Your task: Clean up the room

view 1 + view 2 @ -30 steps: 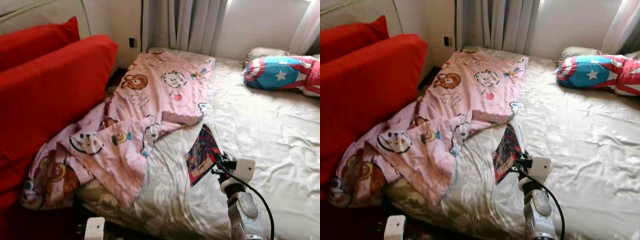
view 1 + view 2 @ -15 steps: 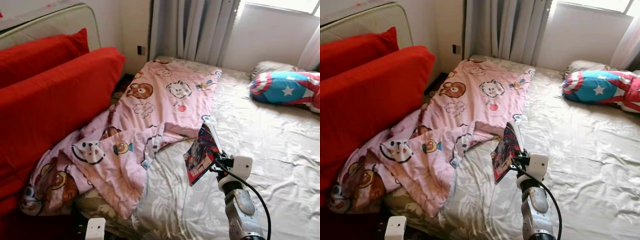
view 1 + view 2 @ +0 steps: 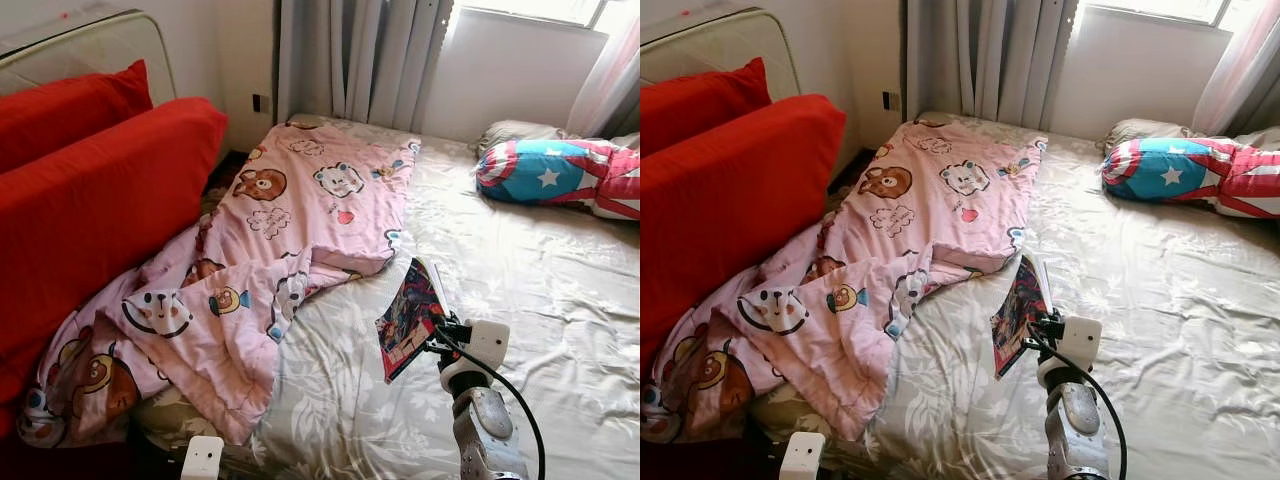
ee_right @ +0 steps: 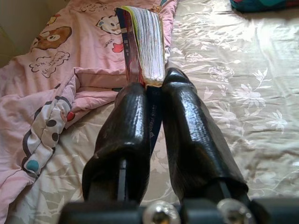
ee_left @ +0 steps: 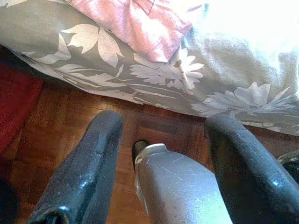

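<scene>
The right gripper (image 4: 154, 93) is still pinching the book (image 3: 408, 318) upright above the bed (image 3: 560, 290), while the left gripper (image 5: 161, 140) is hanging spread.

**Around the bed**

Grey curtains (image 3: 370, 55) hang by the window; red cushions (image 3: 95, 190) lean along the left; a wall socket (image 3: 258, 102) sits between them; wooden parquet floor (image 5: 65, 126) shows beneath the bed's edge.
</scene>
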You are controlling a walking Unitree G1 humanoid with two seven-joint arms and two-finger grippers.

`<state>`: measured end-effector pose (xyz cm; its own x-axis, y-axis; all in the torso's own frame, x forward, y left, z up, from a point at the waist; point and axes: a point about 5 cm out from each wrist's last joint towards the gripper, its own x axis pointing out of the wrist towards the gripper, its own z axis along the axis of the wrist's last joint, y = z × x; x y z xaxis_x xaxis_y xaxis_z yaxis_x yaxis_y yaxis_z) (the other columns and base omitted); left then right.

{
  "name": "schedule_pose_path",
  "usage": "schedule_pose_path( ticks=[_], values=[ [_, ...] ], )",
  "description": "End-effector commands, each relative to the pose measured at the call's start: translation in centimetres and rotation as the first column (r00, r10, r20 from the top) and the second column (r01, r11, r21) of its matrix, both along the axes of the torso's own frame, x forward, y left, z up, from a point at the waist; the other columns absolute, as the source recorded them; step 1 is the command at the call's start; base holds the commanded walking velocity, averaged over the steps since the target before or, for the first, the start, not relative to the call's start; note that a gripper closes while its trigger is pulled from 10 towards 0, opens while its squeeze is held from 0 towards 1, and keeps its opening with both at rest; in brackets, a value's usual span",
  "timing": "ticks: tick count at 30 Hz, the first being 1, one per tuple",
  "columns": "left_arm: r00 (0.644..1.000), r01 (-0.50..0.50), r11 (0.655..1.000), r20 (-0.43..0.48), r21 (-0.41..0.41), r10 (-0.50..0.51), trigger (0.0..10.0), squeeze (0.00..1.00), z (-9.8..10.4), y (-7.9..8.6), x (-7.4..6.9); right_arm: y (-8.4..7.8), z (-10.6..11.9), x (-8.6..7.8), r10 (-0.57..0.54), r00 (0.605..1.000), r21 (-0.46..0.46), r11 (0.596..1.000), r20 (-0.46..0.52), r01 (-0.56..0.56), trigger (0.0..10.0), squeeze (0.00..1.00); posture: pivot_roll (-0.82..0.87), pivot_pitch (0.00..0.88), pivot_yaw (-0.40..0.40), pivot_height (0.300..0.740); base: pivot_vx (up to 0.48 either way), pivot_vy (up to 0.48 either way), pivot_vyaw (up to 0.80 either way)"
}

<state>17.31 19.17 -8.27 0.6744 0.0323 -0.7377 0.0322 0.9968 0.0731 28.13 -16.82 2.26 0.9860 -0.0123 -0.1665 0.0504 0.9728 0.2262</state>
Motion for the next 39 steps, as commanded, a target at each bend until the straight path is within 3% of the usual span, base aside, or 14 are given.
schedule_pose_path(
  ticks=[1,9,39],
  values=[
    [1.0,0.019,1.0,-0.019,0.002,-0.019,10.0,0.0,-0.31,-0.27,-0.58,-0.38,0.49,0.27,-0.017,1.0,-0.004,1.0,0.026,0.017,10.0,0.0,0.04,0.0,-0.099,0.732,0.0,-0.285,-0.73],
    [0.999,0.029,1.0,-0.019,0.007,-0.029,10.0,0.0,-0.35,-0.38,-0.66,-0.45,0.49,0.19,-0.03,0.999,-0.017,0.999,0.03,0.03,10.0,0.0,0.05,0.0,-0.099,0.732,0.0,-0.288,-0.67],
    [0.999,0.042,0.999,-0.006,0.006,-0.042,10.0,0.0,-0.21,-0.6,-0.34,-0.16,0.5,0.39,-0.036,0.999,-0.018,0.999,0.036,0.037,10.0,0.0,0.04,0.0,-0.095,0.732,0.0,-0.295,-0.14]
  ],
)
